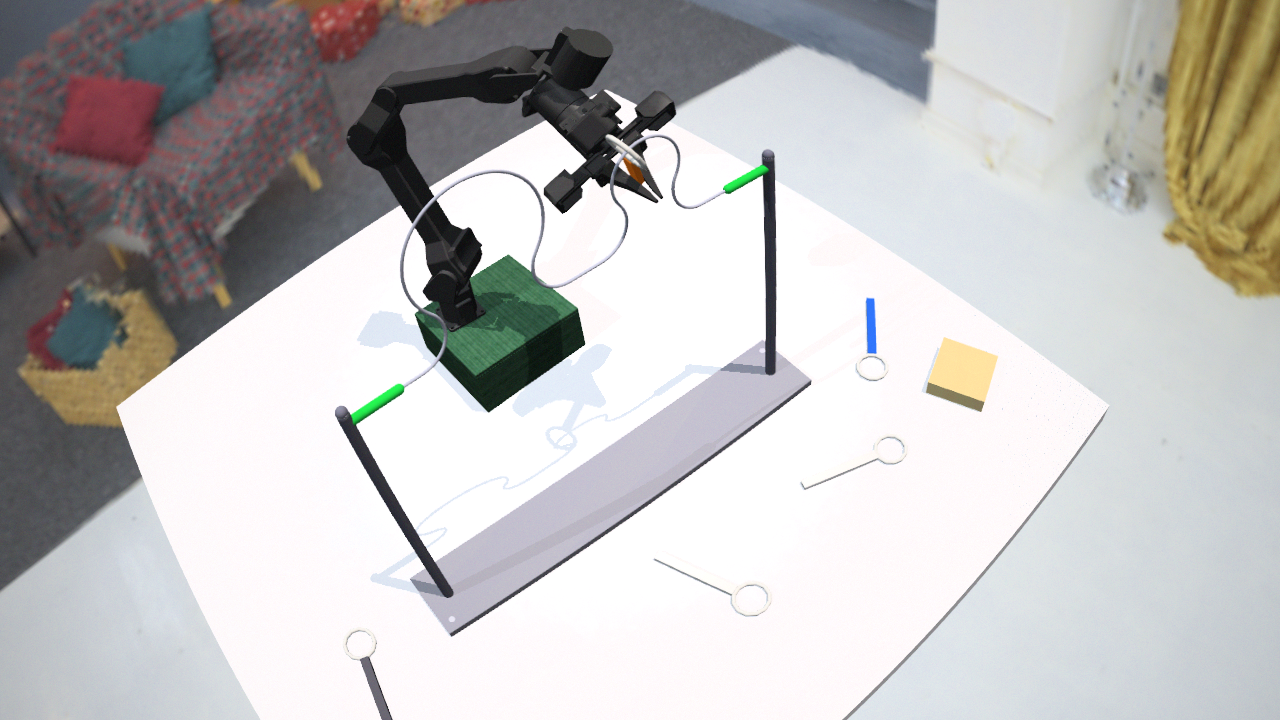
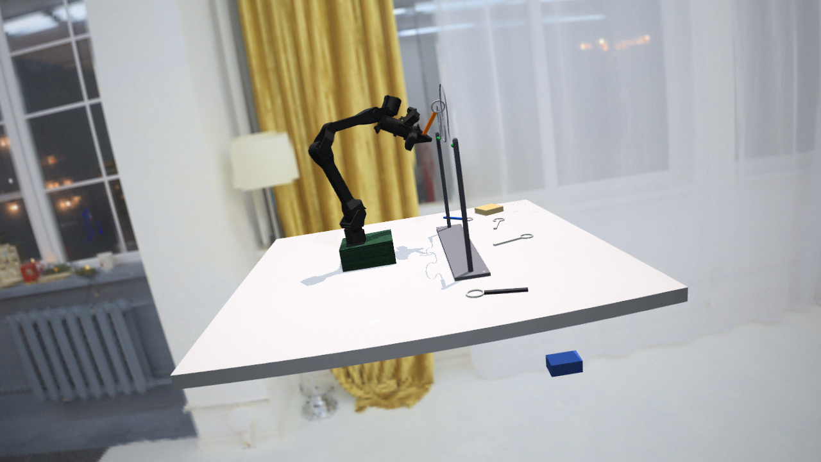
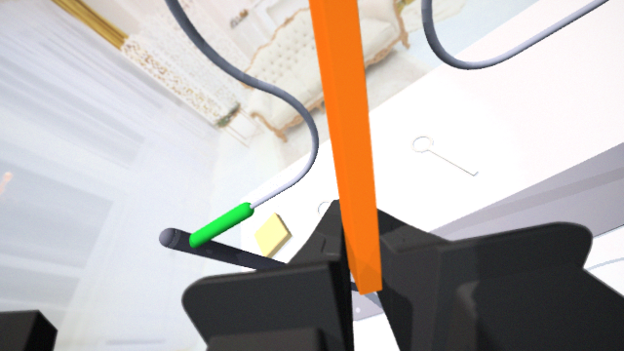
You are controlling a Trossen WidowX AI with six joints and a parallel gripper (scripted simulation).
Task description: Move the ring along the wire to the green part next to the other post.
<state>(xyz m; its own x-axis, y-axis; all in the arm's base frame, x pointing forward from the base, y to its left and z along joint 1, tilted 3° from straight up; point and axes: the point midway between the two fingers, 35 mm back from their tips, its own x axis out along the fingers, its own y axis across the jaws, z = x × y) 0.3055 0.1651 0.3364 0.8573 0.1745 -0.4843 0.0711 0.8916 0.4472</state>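
My gripper (image 1: 657, 197) (image 2: 430, 138) (image 3: 345, 206) is shut on the orange handle (image 1: 633, 170) (image 2: 429, 123) (image 3: 348, 122) near its end. The handle slants up to the pale ring (image 1: 614, 140) (image 2: 431, 107), seen nearly edge-on in the top view and out of the wrist view. The ring appears around the grey wire (image 1: 542, 223) (image 3: 314, 141), at the rising bend before the hump nearer the right post (image 1: 770, 268) (image 2: 443, 178). Ring-wire contact cannot be told. One green part (image 1: 746, 179) (image 3: 221, 224) joins that post; the other green part (image 1: 377, 404) joins the left post (image 1: 393, 501) (image 2: 462, 201).
The wire dips beside the right green part; a deep dip and large loop lie leftward. The posts stand on a grey base (image 1: 608, 488). Loose rings, including a blue-handled ring (image 1: 870, 326) and a black-handled ring (image 2: 505, 290), and a yellow block (image 1: 962, 371) lie on the table.
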